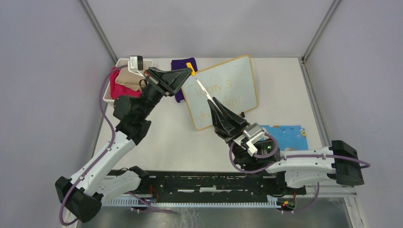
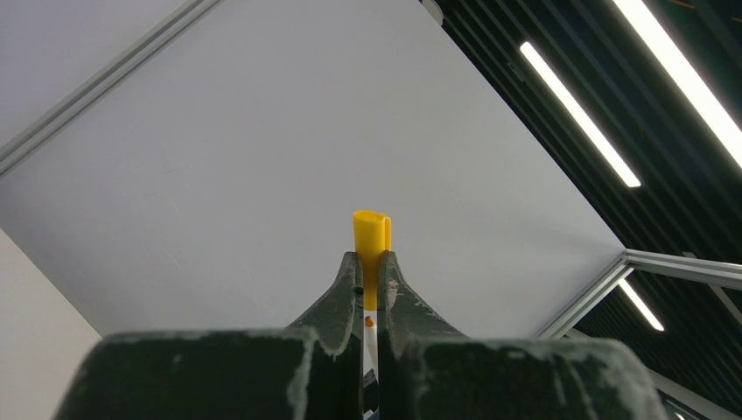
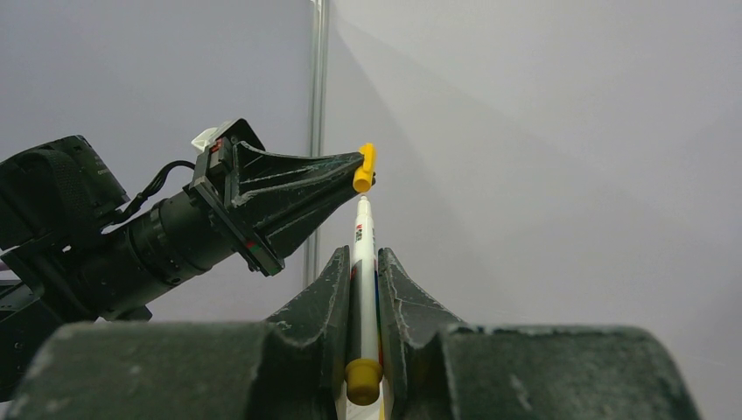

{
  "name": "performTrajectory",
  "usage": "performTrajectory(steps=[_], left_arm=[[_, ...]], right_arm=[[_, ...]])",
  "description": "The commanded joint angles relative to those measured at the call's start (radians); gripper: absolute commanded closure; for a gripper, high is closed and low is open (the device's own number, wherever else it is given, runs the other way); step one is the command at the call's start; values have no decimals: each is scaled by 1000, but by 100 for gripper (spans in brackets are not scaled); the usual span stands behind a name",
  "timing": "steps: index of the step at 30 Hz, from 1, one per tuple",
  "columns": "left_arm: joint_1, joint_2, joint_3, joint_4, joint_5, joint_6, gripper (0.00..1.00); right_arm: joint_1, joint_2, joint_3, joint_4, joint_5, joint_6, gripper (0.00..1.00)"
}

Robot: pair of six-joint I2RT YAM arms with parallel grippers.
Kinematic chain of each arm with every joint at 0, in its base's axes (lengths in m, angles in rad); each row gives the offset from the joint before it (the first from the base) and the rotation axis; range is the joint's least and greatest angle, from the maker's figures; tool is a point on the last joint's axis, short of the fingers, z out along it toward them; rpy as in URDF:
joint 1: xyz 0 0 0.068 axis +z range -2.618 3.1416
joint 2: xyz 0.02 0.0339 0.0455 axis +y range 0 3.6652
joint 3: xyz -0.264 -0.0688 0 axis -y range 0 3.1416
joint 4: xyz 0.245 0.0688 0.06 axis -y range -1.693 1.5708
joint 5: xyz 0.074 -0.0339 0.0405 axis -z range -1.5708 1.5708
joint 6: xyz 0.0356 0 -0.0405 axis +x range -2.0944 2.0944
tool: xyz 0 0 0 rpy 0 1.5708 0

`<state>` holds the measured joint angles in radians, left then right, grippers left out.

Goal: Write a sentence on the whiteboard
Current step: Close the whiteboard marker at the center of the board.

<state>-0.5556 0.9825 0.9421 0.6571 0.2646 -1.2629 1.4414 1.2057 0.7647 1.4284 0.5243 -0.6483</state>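
The whiteboard [image 1: 237,76] lies tilted at the table's back centre with a yellow-orange frame. The sentence [image 1: 219,95] is faint orange writing in two lines. My right gripper [image 1: 212,101] is shut on a white marker [image 1: 203,90], also in the right wrist view [image 3: 365,262], held above the board and pointing at the left gripper. My left gripper [image 1: 189,71] is shut on the yellow marker cap [image 1: 191,66], seen in the left wrist view [image 2: 371,249] and the right wrist view [image 3: 364,168]. The marker tip sits just short of the cap's opening.
A white bin [image 1: 124,62] with pink and beige cloths stands at the back left. A purple cloth [image 1: 179,64] lies by the board's left corner. A blue printed cloth [image 1: 287,135] lies at the right, near my right arm.
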Motion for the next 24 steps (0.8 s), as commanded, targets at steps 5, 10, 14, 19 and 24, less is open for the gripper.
performTrajectory(steps=[5,10,14,19,24], left_arm=[[-16,-15,1,26,20,-26,98],[-23,-15,-1,27,21,-24,98],[-26,-15,-7,26,18,-24,98],[-29,-15,-9,26,18,-23,98],[-34,-12,-14,26,16,-21,98]], right_arm=[[-1,-6,42,50,10,4,100],[-1,-6,41,55,13,3,100],[-1,-5,39,55,14,2,100],[-2,-6,39,59,15,3,100],[-1,-5,39,60,15,0,100]])
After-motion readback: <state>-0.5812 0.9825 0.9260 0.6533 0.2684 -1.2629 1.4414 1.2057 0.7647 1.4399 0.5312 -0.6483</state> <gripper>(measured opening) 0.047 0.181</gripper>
